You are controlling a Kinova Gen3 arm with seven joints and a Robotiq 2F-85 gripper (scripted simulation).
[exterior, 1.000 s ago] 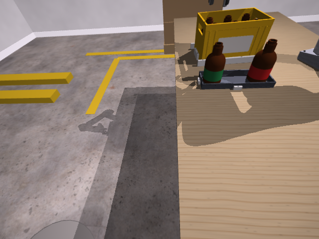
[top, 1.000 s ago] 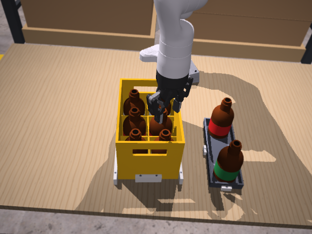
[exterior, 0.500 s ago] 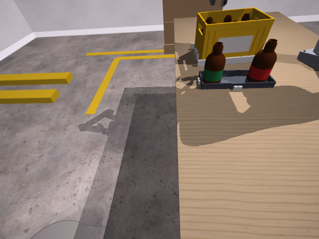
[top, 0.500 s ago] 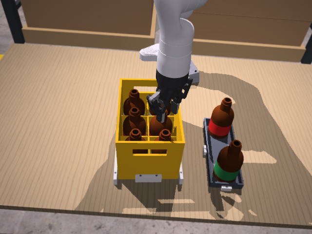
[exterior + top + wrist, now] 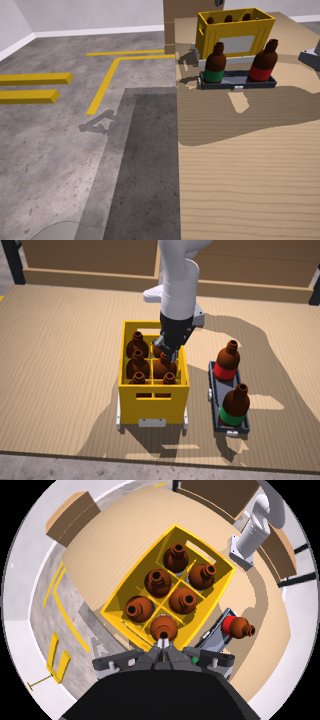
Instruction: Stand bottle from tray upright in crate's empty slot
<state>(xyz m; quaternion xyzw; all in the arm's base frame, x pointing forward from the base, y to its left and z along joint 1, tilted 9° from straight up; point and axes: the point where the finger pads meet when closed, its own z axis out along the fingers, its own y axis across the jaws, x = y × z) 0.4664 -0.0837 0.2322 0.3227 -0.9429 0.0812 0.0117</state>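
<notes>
The yellow crate (image 5: 150,374) stands mid-table; a brown bottle stands upright in each slot I can see, and the back right one (image 5: 157,350) is partly hidden by my gripper. My gripper (image 5: 172,357) hangs above the crate's right column, over the front right bottle, with its fingers shut and nothing between them. In the wrist view the shut fingers (image 5: 163,655) sit above the crate (image 5: 170,590). The grey tray to the right holds a red-banded bottle (image 5: 227,361) and a green-banded bottle (image 5: 235,405), both upright.
The tray's middle place between the two bottles has no bottle. The arm's base (image 5: 175,304) stands behind the crate. Brown boxes (image 5: 90,260) line the table's far edge. The table's front edge drops to a grey floor (image 5: 77,129).
</notes>
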